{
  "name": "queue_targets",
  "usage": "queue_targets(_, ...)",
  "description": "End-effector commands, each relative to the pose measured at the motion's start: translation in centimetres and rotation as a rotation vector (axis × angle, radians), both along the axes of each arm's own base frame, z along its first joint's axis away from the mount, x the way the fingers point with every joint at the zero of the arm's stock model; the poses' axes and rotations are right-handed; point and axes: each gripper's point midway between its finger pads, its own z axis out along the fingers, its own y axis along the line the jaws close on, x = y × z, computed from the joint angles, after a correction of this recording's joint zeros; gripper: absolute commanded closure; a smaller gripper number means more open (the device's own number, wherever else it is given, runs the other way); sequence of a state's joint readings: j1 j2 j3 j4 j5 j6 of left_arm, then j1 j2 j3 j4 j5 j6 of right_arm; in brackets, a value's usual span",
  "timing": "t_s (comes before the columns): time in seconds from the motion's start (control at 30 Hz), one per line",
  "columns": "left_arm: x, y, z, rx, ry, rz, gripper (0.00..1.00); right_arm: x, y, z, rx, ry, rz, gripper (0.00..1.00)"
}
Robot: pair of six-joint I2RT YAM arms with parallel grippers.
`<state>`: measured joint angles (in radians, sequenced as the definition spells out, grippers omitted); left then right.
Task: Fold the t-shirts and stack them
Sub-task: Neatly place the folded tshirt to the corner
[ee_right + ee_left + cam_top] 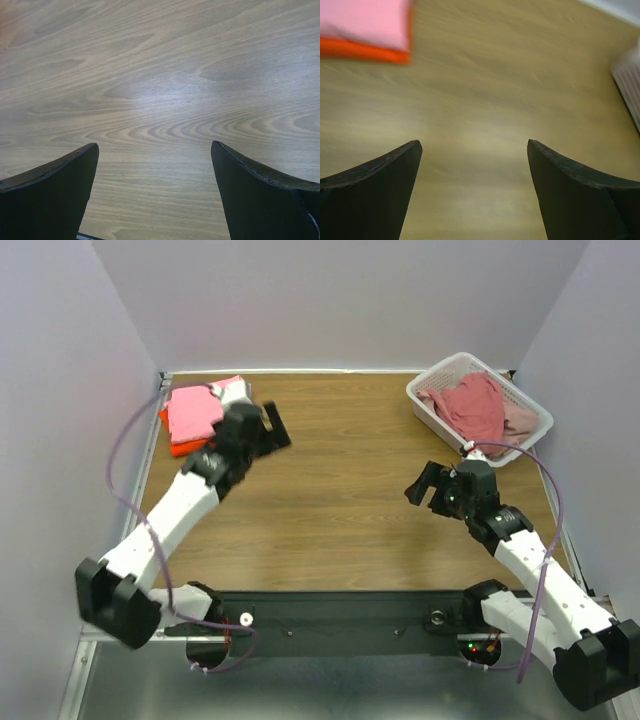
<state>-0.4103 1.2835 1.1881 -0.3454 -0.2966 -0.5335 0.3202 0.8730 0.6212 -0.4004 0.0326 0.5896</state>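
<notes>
- Laundry not yet folded lies heaped in the white basket (428, 400) at the table's far right corner. A dusty rose shirt (472, 405) is on top and a pale pink shirt (520, 422) shows at the near end.
- The right claw (420, 485) is plainly the nearer one. The basket lies just beyond it and a little to its right, while the left claw (272, 428) hangs well apart from it on the other side of the table (340, 510).
- The basket's long axis runs on a slant, from far left to near right. The long side facing the middle of the table looks like the easier way in.
- Both claws gape wide and hold nothing. Each wrist view shows only wood grain between the dark fingers (50, 195).
- The right wrist view takes in no basket at all, so that claw would probably have to swing toward the far right corner before reaching.
- The finished stack sits in the far left corner, a light pink shirt (195, 412) folded on a bright orange shirt (178, 447). It is just beside the left claw and apparently not touching it.
- Walls (350, 300) close in behind and beside the basket. Bare wood between the arms offers the likeliest room to spread a shirt.
</notes>
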Motion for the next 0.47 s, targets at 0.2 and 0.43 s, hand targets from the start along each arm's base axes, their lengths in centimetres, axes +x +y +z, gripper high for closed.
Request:
queue_targets(0.2,-8.5,-3.0,-7.0,-0.176,0.075,-0.028,0.01,-0.8,-0.8,0.9,0.029,-0.049,-0.051,0.0)
queue_targets(0.43,-10.7,0.1,-7.5,-0.176,0.056,0.069,0.01,-1.5,-0.3,0.8,0.06,-0.055,-0.027,0.0)
